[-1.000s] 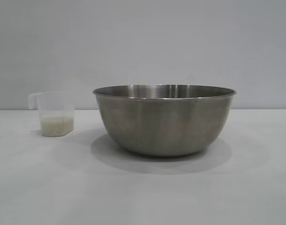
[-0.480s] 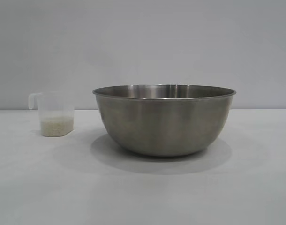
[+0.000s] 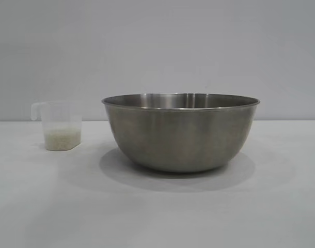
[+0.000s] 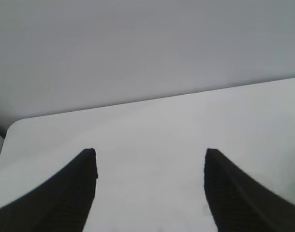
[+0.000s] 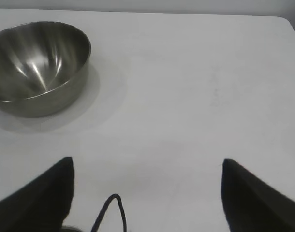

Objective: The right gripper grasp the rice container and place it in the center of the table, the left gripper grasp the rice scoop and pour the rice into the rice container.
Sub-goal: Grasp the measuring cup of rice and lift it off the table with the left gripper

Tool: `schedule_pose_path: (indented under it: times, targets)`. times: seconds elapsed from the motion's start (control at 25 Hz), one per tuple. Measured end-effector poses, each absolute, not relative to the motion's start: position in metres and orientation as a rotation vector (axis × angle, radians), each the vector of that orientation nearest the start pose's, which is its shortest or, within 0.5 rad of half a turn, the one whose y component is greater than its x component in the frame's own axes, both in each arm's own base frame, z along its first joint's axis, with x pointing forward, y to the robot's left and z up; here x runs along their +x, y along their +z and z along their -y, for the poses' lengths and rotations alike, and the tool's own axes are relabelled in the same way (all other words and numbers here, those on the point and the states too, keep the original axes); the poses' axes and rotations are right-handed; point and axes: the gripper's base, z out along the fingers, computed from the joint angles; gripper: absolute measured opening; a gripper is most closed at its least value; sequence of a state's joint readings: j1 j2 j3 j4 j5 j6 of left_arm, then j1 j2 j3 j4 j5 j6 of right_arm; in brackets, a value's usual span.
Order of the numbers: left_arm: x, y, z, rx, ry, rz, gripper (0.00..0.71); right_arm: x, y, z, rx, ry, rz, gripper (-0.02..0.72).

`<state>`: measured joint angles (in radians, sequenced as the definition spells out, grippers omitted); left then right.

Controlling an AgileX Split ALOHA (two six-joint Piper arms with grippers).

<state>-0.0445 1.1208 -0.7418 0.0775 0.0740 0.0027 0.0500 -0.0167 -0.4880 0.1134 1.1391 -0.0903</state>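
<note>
Sitting mid-table [image 3: 281, 217], bowl [image 3: 180, 132] ready; cup [image 3: 61, 126] holds rice [image 3: 62, 138]. Left gripper [image 4: 150, 159] and right gripper [image 5: 147, 166] gape, empty. Risk: a clumsy pinch tips the light cup, spilling grains.

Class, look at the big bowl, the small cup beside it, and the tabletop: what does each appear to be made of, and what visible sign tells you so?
The rice container: likely stainless steel, brushed; grey sheen with streaky reflections.
The rice scoop: probably translucent whitish plastic; the rice shows through its wall.
The table: white, matte, no glare; material unclear, perhaps laminate.
</note>
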Motion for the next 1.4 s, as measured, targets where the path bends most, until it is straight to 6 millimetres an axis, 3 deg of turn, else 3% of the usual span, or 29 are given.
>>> schedule_pose_path:
  times: [0.44, 0.68, 0.96, 1.12, 1.4]
  targets:
    - [0.196, 0.247, 0.009, -0.032, -0.100, -1.818, 0.399, -0.010, 0.268, -0.009, -0.159, 0.113, -2.108, 0.568]
    - [0.179, 0.213, 0.013, 0.014, -0.136, -1.801, 0.399, -0.010, 0.268, -0.010, -0.160, 0.126, -2.108, 0.568]
    - [0.186, 0.188, 0.025, 0.177, -0.200, -1.835, 0.399, -0.011, 0.268, -0.012, -0.162, 0.157, -2.106, 0.568]
    - [0.196, 0.177, 0.029, 0.178, -0.255, -1.812, 0.399, -0.011, 0.268, -0.012, -0.163, 0.164, -2.105, 0.568]
    - [0.213, 0.141, 0.031, 0.154, -0.290, -1.834, 0.399, -0.011, 0.269, -0.013, -0.163, 0.169, -2.105, 0.568]
